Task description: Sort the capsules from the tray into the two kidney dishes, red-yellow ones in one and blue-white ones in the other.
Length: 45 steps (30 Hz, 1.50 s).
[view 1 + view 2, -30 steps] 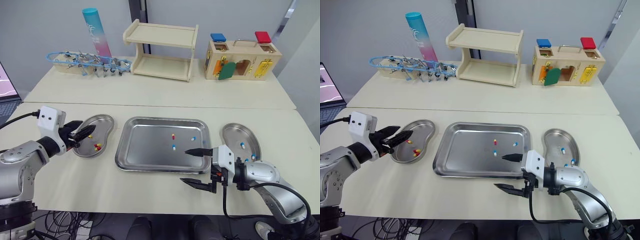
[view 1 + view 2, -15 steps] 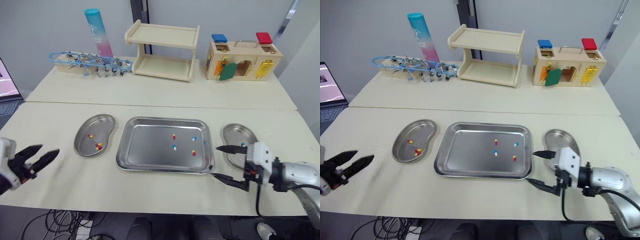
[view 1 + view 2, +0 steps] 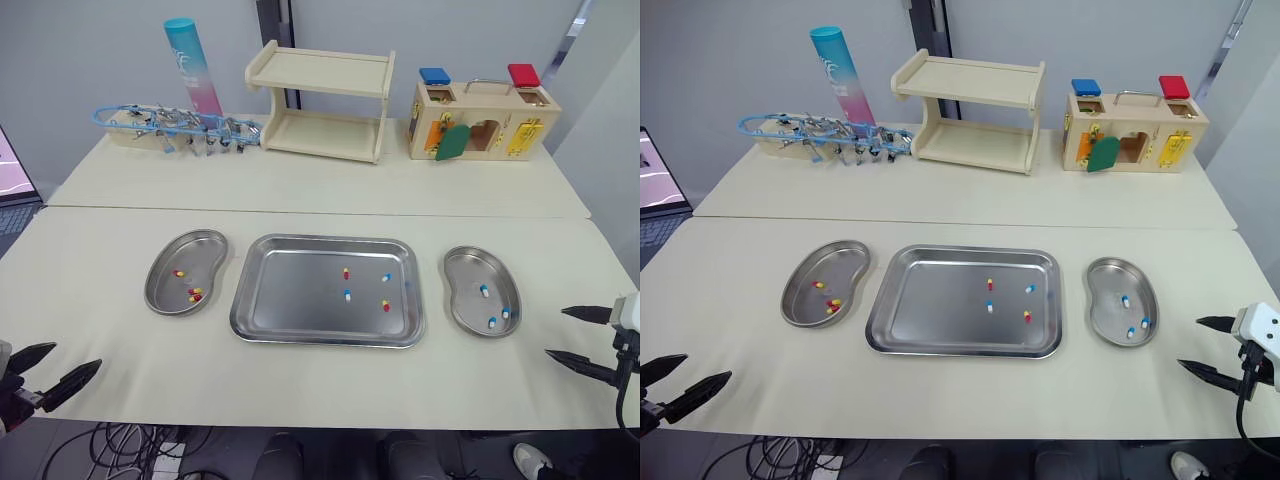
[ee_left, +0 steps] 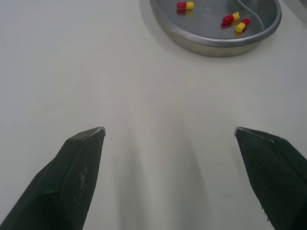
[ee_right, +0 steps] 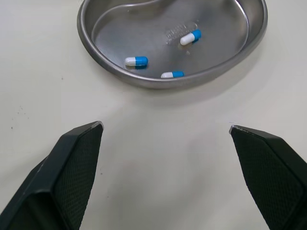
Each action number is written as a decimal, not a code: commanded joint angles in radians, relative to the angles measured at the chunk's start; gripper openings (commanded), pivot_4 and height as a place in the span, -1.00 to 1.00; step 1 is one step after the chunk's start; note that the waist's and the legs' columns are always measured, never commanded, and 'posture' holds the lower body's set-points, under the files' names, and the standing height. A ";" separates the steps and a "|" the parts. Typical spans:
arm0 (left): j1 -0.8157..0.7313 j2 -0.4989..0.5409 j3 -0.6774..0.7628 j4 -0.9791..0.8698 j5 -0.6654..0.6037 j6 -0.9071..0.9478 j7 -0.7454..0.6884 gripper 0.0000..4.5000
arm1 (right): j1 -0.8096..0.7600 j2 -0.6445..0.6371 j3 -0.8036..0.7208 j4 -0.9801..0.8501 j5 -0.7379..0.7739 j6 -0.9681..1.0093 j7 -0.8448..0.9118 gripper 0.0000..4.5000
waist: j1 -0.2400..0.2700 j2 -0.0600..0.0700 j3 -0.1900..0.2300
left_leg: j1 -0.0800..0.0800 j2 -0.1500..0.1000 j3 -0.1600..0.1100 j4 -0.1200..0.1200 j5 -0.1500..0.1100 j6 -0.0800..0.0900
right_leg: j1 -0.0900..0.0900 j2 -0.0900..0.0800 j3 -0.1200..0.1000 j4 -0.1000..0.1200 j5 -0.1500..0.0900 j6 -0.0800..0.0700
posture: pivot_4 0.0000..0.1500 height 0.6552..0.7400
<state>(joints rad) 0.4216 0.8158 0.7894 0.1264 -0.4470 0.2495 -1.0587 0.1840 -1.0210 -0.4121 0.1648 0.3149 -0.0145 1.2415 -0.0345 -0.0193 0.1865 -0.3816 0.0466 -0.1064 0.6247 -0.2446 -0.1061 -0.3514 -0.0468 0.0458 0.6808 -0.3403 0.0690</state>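
The tray (image 3: pixel 262 305) sits in the middle of the surface (image 3: pixel 300 385), with four capsules in its right half. A far red-yellow capsule (image 3: pixel 346 272) and a far blue-white capsule (image 3: pixel 386 277) lie toward the back. A middle blue-white capsule (image 3: pixel 347 294) and a near red-yellow capsule (image 3: pixel 385 305) lie closer in. All four are apart from one another and clear of the tray walls.

The left kidney dish (image 3: pixel 160 295), just left of the tray, holds three red-yellow capsules (image 4: pixel 185 5). The right kidney dish (image 3: pixel 458 295), just right of it, holds three blue-white capsules (image 5: pixel 136 61).

The left end effector (image 3: pixel 76 356) hangs at the near left edge of the surface, its fingers spread wide and empty, well apart from the left dish. The right end effector (image 3: pixel 556 332) is at the near right edge, also wide and empty, near the right dish but not over it.

The sorting looks partly done, with two capsules of each colour left to move.

The capsules are probably very light, smooth and rounded, so they are likely to roll or skid on the polished steel. A hard pinch could dent the thin shell. The best hold is across the waist, with one finger on each long side, set low against the tray floor and closed gently. Pushing on a domed end would likely squirt the capsule away.
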 commanded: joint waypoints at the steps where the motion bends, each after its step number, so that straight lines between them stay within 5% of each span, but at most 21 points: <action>1: 0.018 -0.003 0.014 -0.032 -0.014 -0.011 -0.002 0.99 | -0.015 -0.023 -0.010 0.025 -0.014 -0.034 0.009 1.00 | 0.000 0.000 0.000 | 0.000 0.000 0.000 0.000 0.000 0.000 | 0.000 0.000 0.000 0.000 0.000 0.000 | 1.00 1.00; 11: 0.089 -0.025 -0.034 -0.218 -0.083 0.015 -0.098 0.99 | -0.055 -0.020 0.019 0.064 -0.032 -0.060 0.008 1.00 | 0.000 0.000 0.000 | 0.000 0.000 0.000 0.000 0.000 0.000 | 0.000 0.000 0.000 0.000 0.000 0.000 | 1.00 1.00; 23: 0.089 -0.150 -0.258 -0.536 -0.175 -0.048 -0.162 0.99 | -0.027 -0.032 -0.034 0.114 -0.020 -0.056 -0.012 1.00 | 0.001 0.001 -0.001 | 0.000 0.000 0.001 0.001 0.000 0.000 | 0.001 0.000 0.001 0.000 0.000 0.000 | 1.00 1.00; 27: 0.041 -0.163 -0.332 -0.549 -0.180 -0.040 -0.147 0.99 | -0.010 -0.038 -0.079 0.030 0.005 -0.011 -0.016 1.00 | 0.002 0.002 -0.001 | 0.000 0.000 0.001 0.001 0.000 0.000 | 0.001 0.000 0.001 0.000 0.000 0.000 | 1.00 1.00; 31: -0.020 -0.170 -0.399 -0.525 -0.173 -0.057 -0.148 0.99 | 0.021 -0.034 -0.102 -0.265 0.096 0.144 -0.039 1.00 | -0.001 0.006 -0.002 | 0.000 0.000 0.001 0.001 0.000 0.000 | 0.001 0.000 0.001 0.000 0.000 0.000 | 1.00 1.00; 36: -0.056 -0.179 -0.419 -0.498 -0.183 -0.095 -0.171 0.99 | -0.068 -0.016 0.050 -0.623 0.228 0.451 -0.172 1.00 | -0.003 0.005 -0.002 | 0.000 0.000 -0.001 0.001 0.000 0.000 | 0.001 0.001 0.001 0.000 0.000 0.000 | 1.00 1.00; 42: -0.068 -0.190 -0.436 -0.495 -0.178 -0.124 -0.163 0.99 | -0.296 0.114 0.346 -0.747 0.205 0.576 -0.311 1.00 | 0.002 0.003 -0.001 | -0.001 0.000 -0.001 0.001 0.000 0.000 | 0.000 0.001 0.000 0.000 0.000 0.000 | 1.00 1.00; 45: -0.066 -0.192 -0.441 -0.498 -0.176 -0.134 -0.158 1.00 | -0.390 0.207 0.516 -0.732 0.107 0.597 -0.383 0.72 | 0.003 0.003 -0.001 | -0.002 0.000 -0.002 0.001 0.000 0.000 | 0.000 0.001 0.000 0.000 0.000 0.000 | 1.00 1.00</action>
<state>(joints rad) 0.3552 0.6258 0.3457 -0.3539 -0.6151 0.1360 -1.2210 -0.1834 -0.8280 0.0510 -0.5512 0.4662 0.5739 0.8960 -0.0314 -0.0163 0.1856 -0.3831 0.0469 -0.1080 0.6259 -0.2445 -0.1062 -0.3517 -0.0458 0.0455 0.6806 -0.3401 0.0692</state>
